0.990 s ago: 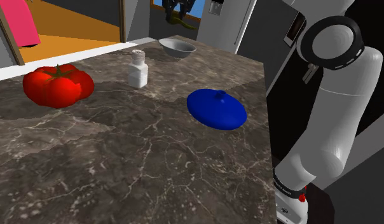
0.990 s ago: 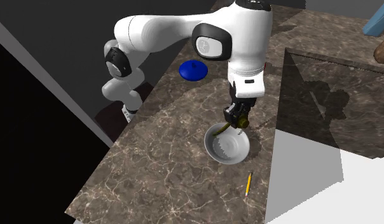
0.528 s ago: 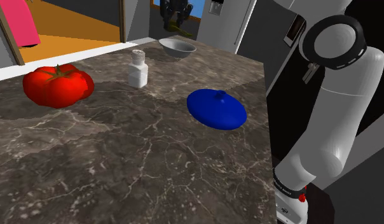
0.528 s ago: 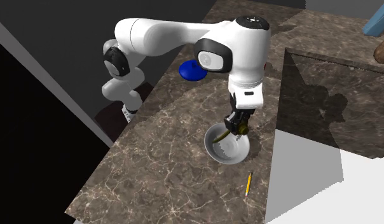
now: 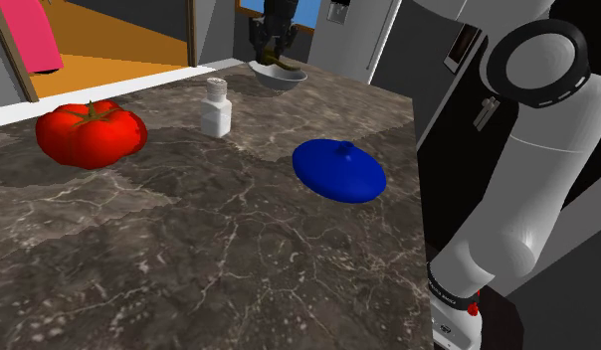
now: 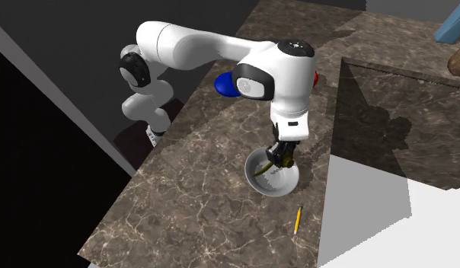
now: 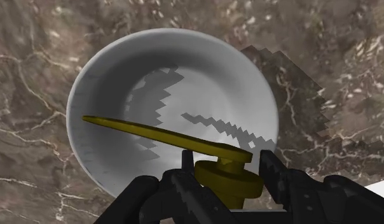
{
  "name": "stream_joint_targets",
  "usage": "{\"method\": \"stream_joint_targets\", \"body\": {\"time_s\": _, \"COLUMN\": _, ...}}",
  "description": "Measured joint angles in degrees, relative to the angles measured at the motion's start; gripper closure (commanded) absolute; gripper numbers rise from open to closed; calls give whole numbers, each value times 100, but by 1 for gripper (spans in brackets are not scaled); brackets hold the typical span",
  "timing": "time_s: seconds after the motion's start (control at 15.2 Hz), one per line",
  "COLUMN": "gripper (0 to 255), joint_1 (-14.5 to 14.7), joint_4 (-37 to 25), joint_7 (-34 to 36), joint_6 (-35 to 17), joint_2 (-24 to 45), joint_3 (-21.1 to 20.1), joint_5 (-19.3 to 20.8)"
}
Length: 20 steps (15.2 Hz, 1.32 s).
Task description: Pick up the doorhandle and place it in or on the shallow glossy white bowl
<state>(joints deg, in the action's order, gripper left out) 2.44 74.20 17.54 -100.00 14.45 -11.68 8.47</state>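
Observation:
A shallow white bowl [image 5: 290, 80] stands at the far end of the marble counter, and from across the counter the bowl [image 6: 286, 183] lies right under the hand. My black gripper [image 7: 230, 186] is shut on the round base of an olive-yellow doorhandle [image 7: 146, 132], whose long lever stretches out over the bowl [image 7: 203, 70]. In the shoulder view the gripper [image 5: 272, 47] hangs low over the bowl's rim with the doorhandle [image 5: 281, 63] under it. From across the counter the gripper [image 6: 280, 158] holds the doorhandle [image 6: 262, 168] inside the bowl's outline. Whether the lever touches the bowl I cannot tell.
A big red tomato [image 5: 91, 132], a white shaker bottle [image 5: 217, 107] and a blue domed lid [image 5: 338, 169] stand on the counter nearer the stand. A yellow pencil [image 6: 297, 219] lies past the bowl near the counter's edge. Flat marble counter surrounds the bowl.
The hand has come down with the doorhandle and shifted slightly, from above the bowl to low over it. Nothing else on the counter has moved.

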Motion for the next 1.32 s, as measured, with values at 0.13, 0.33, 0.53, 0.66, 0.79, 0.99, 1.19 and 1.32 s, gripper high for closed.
{"method": "stream_joint_targets", "body": {"time_s": 0.13, "gripper": 255, "joint_1": -2, "joint_4": 48, "joint_7": 4, "joint_6": -38, "joint_2": -11, "joint_3": 0, "joint_5": -2}}
{"method": "stream_joint_targets", "body": {"time_s": 0.33, "gripper": 255, "joint_1": -1, "joint_4": 59, "joint_7": 6, "joint_6": -49, "joint_2": -13, "joint_3": -1, "joint_5": -2}}
{"method": "stream_joint_targets", "body": {"time_s": 0.53, "gripper": 0, "joint_1": -1, "joint_4": 61, "joint_7": 7, "joint_6": -50, "joint_2": -13, "joint_3": -1, "joint_5": -2}}
{"method": "stream_joint_targets", "body": {"time_s": 0.66, "gripper": 0, "joint_1": -1, "joint_4": 61, "joint_7": 7, "joint_6": -50, "joint_2": -14, "joint_3": -1, "joint_5": -2}}
{"method": "stream_joint_targets", "body": {"time_s": 0.79, "gripper": 0, "joint_1": -1, "joint_4": 61, "joint_7": 7, "joint_6": -51, "joint_2": -14, "joint_3": -1, "joint_5": -2}}
{"method": "stream_joint_targets", "body": {"time_s": 0.99, "gripper": 0, "joint_1": 27, "joint_4": -202, "joint_7": 8, "joint_6": 190, "joint_2": 8, "joint_3": -12, "joint_5": 7}}
{"method": "stream_joint_targets", "body": {"time_s": 1.19, "gripper": 0, "joint_1": 83, "joint_4": -751, "joint_7": 1, "joint_6": 662, "joint_2": 82, "joint_3": -28, "joint_5": 34}}
{"method": "stream_joint_targets", "body": {"time_s": 1.32, "gripper": 0, "joint_1": 87, "joint_4": -834, "joint_7": -5, "joint_6": 729, "joint_2": 102, "joint_3": -28, "joint_5": 37}}
